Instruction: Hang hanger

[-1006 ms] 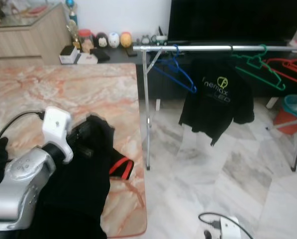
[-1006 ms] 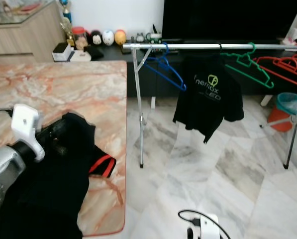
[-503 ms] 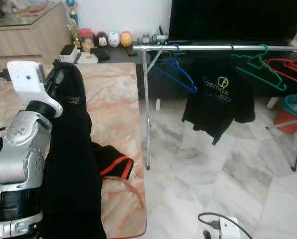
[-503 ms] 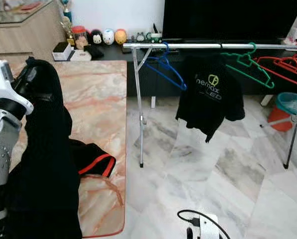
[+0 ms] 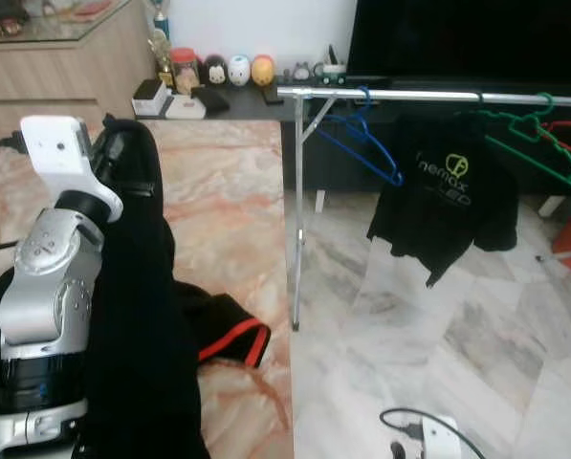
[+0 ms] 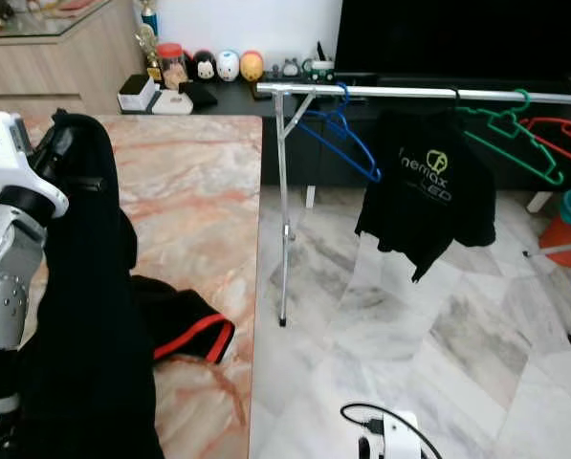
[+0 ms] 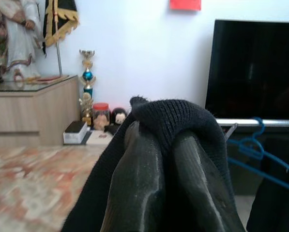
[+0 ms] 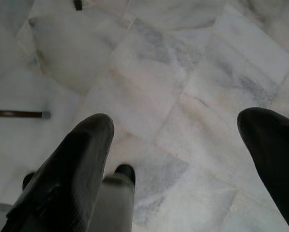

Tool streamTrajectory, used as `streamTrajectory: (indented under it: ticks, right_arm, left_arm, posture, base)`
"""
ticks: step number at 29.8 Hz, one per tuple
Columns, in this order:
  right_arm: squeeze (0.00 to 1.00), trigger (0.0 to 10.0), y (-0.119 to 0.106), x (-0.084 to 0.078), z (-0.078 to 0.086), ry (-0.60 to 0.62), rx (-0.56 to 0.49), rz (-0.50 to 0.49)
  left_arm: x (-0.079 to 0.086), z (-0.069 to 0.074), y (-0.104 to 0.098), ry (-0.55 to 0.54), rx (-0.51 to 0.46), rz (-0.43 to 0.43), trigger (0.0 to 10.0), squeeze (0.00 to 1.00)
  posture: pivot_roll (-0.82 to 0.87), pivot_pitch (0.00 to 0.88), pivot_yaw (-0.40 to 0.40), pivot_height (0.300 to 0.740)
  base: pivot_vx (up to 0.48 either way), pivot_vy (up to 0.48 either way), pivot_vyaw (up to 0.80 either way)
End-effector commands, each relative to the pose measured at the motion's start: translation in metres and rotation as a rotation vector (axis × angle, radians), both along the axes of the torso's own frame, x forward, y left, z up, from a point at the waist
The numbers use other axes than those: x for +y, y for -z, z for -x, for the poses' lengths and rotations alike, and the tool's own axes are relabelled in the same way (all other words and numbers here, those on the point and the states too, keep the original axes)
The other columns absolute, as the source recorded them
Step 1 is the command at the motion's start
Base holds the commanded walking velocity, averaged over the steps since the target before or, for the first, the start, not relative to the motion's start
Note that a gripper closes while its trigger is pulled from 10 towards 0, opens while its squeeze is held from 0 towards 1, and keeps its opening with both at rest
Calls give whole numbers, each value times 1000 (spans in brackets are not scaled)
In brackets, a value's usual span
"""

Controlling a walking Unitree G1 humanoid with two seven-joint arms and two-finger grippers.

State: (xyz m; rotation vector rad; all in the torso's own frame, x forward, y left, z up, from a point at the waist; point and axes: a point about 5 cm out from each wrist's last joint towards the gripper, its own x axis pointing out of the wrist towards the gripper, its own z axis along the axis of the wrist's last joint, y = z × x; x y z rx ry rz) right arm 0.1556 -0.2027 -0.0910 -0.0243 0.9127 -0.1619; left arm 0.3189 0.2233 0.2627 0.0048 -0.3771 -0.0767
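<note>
The robot's left arm [image 5: 46, 296] is a rounded silver casing ringed by a black band, tapering to a black collar and a white box-shaped wrist camera housing [image 5: 57, 148] fed by a thin black cable. The left gripper [image 7: 171, 166] has two long, glossy black fingers. The right gripper [image 8: 175, 159] has smooth, rounded black fingertips, and another white housing [image 5: 438, 438] trails a looping black cable.

A: left arm?
B: left arm [image 5: 51, 277] raised over marble table [image 5: 218, 191], black garment [image 5: 137, 316] draped from its top, red-trimmed end on the tabletop
A: rack?
B: rail [image 5: 428, 96] carries blue hanger [image 5: 357, 143], black t-shirt [image 5: 448, 210], green hanger [image 5: 538, 139]
</note>
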Motion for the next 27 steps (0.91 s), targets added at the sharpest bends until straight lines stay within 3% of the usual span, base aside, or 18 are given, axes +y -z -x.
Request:
streamTrajectory:
  ticks: [1,13,16,23,27]
  right_arm:
    - [0,10000,1,-6,4,13,15,9]
    - [0,10000,1,-6,4,8,17,6]
    - [0,10000,1,-6,4,7,18,6]
    - [0,10000,1,-5,5,6,19,5]
    - [0,10000,1,-5,5,4,19,5]
  left_arm:
    - [-6,-1,-9,13,-47,-19,10000,0]
    - [-4,0,-4,-1,-24,-45,10000,0]
    - [2,-5,8,-36,60,-83,10000,0]
    - [-2,-2,49,21,318,-196,10000,0]
    - [-1,1,59,22,370,-215,10000,0]
  posture:
    - [91,0,-4,740]
    - [94,0,-4,740]
    - [94,0,-4,740]
    - [95,0,-1,740]
    - [95,0,-1,740]
  base:
    - [262,0,0]
    - [0,0,0]
    - [0,0,0]
    - [0,0,0]
    - [0,0,0]
